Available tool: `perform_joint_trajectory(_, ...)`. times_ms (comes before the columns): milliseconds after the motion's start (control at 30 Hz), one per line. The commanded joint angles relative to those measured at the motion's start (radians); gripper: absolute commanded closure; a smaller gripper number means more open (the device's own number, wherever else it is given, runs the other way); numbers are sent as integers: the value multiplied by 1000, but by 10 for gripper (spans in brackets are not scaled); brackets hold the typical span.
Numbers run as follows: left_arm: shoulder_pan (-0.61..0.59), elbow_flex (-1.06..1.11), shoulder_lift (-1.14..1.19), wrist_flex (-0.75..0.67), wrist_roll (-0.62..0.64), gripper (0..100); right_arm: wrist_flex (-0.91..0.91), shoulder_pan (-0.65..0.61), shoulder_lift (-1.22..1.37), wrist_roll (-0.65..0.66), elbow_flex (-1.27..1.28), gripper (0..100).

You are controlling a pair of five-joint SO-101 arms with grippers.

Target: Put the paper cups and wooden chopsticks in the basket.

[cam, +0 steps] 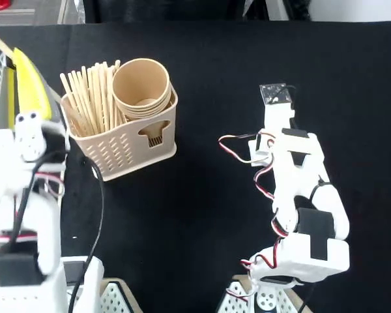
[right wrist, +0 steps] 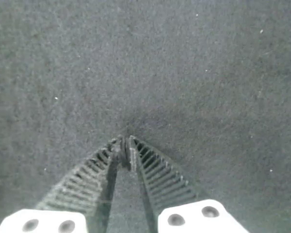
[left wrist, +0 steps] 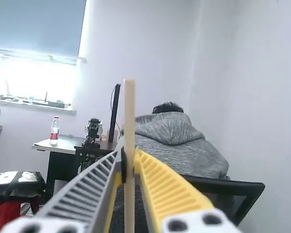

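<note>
A beige slotted basket (cam: 127,149) stands at the back left of the black table. A stack of paper cups (cam: 141,81) sits upright in its right half, and several wooden chopsticks (cam: 91,98) lean in its left half. My left gripper (cam: 12,60), with one yellow and one grey finger, is raised just left of the basket. It is shut on a single wooden chopstick (left wrist: 129,116), which crosses the fingertips (left wrist: 117,162). My right gripper (right wrist: 125,143) is shut on nothing, pointing down close over the bare cloth. The right arm (cam: 293,156) stands right of the basket.
Black cloth (cam: 202,195) covers the table between the two arms. Loose red and white wires (cam: 238,147) hang off the right arm. The left wrist view looks out into the room, at a desk and a chair back.
</note>
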Motion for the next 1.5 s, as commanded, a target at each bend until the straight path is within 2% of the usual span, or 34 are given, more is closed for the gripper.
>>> perform_joint_trajectory(0,44,-76,8,34,6,973,-12,8,-10,9,-5,985)
perform_joint_trajectory(200,51,85,8,6,3,973,-12,8,-10,9,-5,985)
perform_joint_trajectory(400,51,364,0,-160,-23,971,-12,8,-10,9,-5,985)
perform_joint_trajectory(467,51,397,-2,-166,-58,966,-12,8,-10,9,-5,985)
perform_joint_trajectory(533,53,381,-2,-89,-54,897,-12,8,-10,9,-5,985)
perform_joint_trajectory(633,62,278,9,123,64,754,-12,8,-10,9,-5,985)
perform_joint_trajectory(700,56,186,9,287,132,741,-12,8,-10,9,-5,985)
perform_joint_trajectory(800,16,35,9,476,104,741,-12,8,-10,9,-5,985)
perform_joint_trajectory(967,-205,-150,137,681,95,744,-11,8,-10,9,-5,985)
perform_joint_trajectory(1067,-335,-213,342,750,78,744,-11,8,-10,9,-5,985)
perform_joint_trajectory(1267,-486,-302,766,799,-103,744,-11,8,-10,9,-5,985)
perform_joint_trajectory(1467,-455,-421,1092,732,-183,744,-11,8,-12,9,-5,985)
